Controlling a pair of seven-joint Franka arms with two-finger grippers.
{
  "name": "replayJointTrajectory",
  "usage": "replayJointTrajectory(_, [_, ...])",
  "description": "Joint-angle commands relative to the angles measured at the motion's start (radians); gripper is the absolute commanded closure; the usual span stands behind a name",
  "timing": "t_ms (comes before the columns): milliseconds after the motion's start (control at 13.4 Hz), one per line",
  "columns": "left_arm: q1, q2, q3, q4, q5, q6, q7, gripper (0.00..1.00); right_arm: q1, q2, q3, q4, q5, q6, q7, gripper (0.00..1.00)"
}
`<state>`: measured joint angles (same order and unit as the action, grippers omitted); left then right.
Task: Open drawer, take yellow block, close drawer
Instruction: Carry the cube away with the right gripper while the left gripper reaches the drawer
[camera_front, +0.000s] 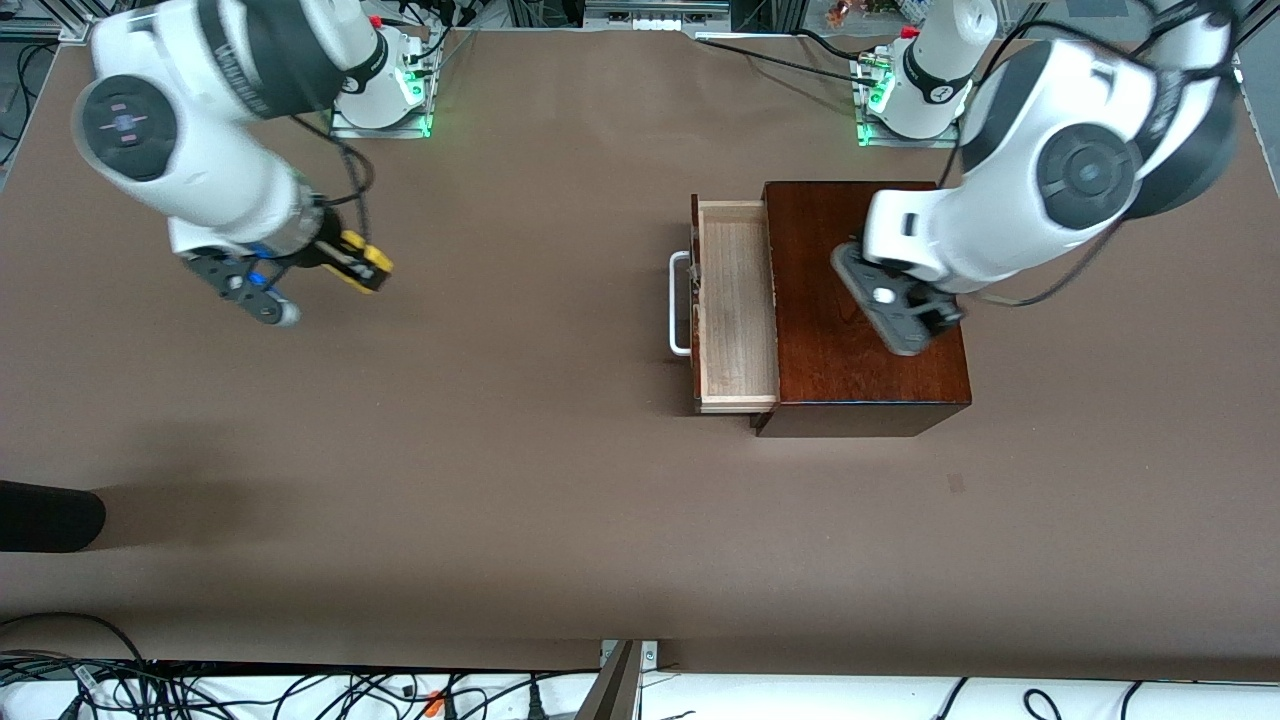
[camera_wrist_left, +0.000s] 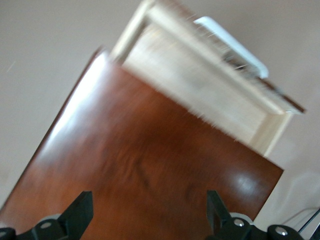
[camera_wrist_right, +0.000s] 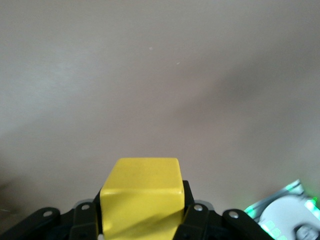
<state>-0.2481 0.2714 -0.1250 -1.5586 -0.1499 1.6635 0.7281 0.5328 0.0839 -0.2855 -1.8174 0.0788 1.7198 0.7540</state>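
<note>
Your right hand (camera_front: 365, 268) hangs in the air over bare worktop (camera_front: 500, 500), well apart from the wooden box (camera_front: 865, 310) and toward the right arm's end of the worktop. Its fingers are pinching the yellow block (camera_wrist_right: 141, 192), which fills the gap between them in the right wrist view; in the front view the block shows as a small yellow patch at the fingertips. The block is out of the drawer and carried clear of the box, probably so the drawer's path is free.

The drawer (camera_front: 737, 305) stands pulled out of the box, on the side facing the right arm's end of the worktop. Its pale wood tray looks empty, and its white handle (camera_front: 679, 303) sticks out from the dark front panel. You can judge two of the three steps done: the drawer is open and the block is taken. Closing the drawer remains.

Your left hand (camera_front: 900, 310) hovers over the lid of the box, above the part away from the drawer. In the left wrist view its two fingers (camera_wrist_left: 80, 212) are spread wide with nothing between them, only the glossy lid below. It seems placed there to steady the box or to be ready for pushing the drawer shut.
</note>
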Motion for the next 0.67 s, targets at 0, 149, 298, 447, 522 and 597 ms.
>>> replayJointTrajectory(0, [-0.07,0.054,-0.013,0.037,-0.056,0.075,0.222,0.0,0.01,-0.05,-0.102,-0.19,0.015,0.137,-0.3,0.99])
replayJointTrajectory(149, [-0.163,0.099,-0.025,0.034,-0.046,0.195,0.31,0.0,0.01,-0.033,-0.151,-0.273,0.007,0.26,-0.466,0.99])
replayJointTrajectory(298, [-0.262,0.162,-0.03,0.034,-0.048,0.318,0.31,0.0,0.009,0.006,-0.182,-0.354,0.01,0.415,-0.605,0.99])
replayJointTrajectory(447, [-0.316,0.222,-0.027,0.034,-0.043,0.399,0.306,0.0,0.009,0.057,-0.182,-0.414,0.01,0.562,-0.701,0.99])
replayJointTrajectory(522, [-0.327,0.242,-0.028,0.029,-0.043,0.43,0.306,0.0,0.006,0.092,-0.184,-0.422,0.015,0.604,-0.741,0.99])
replayJointTrajectory(597, [-0.351,0.25,-0.027,0.028,-0.042,0.438,0.304,0.0,0.004,0.121,-0.185,-0.43,0.016,0.639,-0.765,0.99])
